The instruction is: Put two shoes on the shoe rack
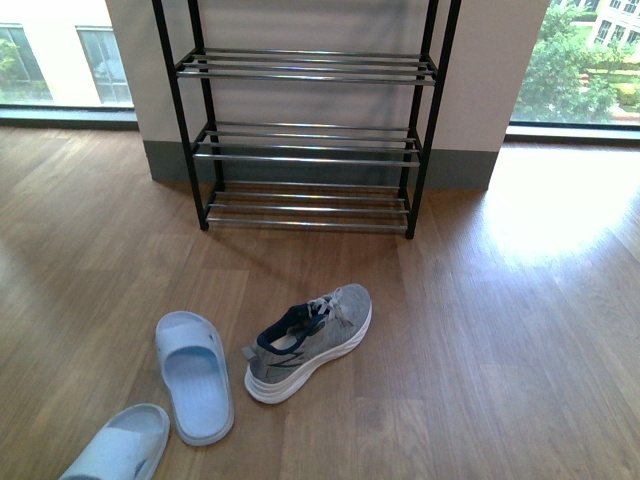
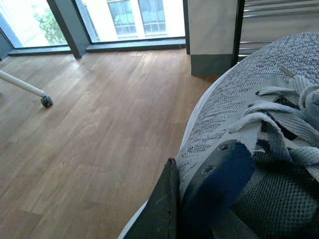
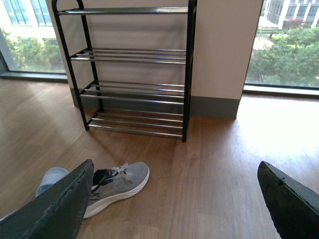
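One grey sneaker (image 1: 308, 340) with a white sole lies on the wooden floor in front of the shoe rack (image 1: 305, 140), toe pointing toward it. Neither arm shows in the front view. In the left wrist view a second grey sneaker (image 2: 259, 119) fills the right of the picture. My left gripper (image 2: 187, 209) is shut on its side wall by the navy tongue. Part of the rack (image 2: 259, 20) shows beyond its toe. My right gripper (image 3: 177, 209) hangs open and empty above the floor. The floor sneaker (image 3: 117, 186) lies beside its one finger, and the rack (image 3: 132, 89) stands ahead.
Two pale blue slippers (image 1: 195, 375) (image 1: 120, 450) lie left of the floor sneaker. The rack backs onto a white wall pillar (image 1: 480, 90) between windows. A wheeled white leg (image 2: 46, 101) stands on the floor in the left wrist view.
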Controlling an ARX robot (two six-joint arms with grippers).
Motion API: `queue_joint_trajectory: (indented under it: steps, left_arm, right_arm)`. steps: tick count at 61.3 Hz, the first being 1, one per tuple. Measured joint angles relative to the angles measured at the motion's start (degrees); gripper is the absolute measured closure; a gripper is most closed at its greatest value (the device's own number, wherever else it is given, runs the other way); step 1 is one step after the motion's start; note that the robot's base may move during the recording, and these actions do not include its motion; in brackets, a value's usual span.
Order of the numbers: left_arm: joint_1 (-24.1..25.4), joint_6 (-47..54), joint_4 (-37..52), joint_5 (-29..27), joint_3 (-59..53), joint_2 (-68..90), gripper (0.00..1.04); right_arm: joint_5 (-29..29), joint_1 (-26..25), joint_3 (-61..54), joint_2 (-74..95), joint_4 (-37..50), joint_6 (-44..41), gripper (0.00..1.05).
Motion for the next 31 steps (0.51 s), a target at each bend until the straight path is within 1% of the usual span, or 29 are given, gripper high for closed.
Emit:
queue_joint_trajectory:
  steps: [23,31]
  left_arm:
    - [-0.02,0.00,0.00,0.26,0.00,0.02,1.03]
    - [0.04,0.00,0.00,-0.50,0.00,0.09,1.03]
  right_arm:
    - [0.00,0.00,0.00,0.00,0.00,0.00,0.09]
    - [-0.20,0.00,0.00,0.02,0.00,0.00,0.09]
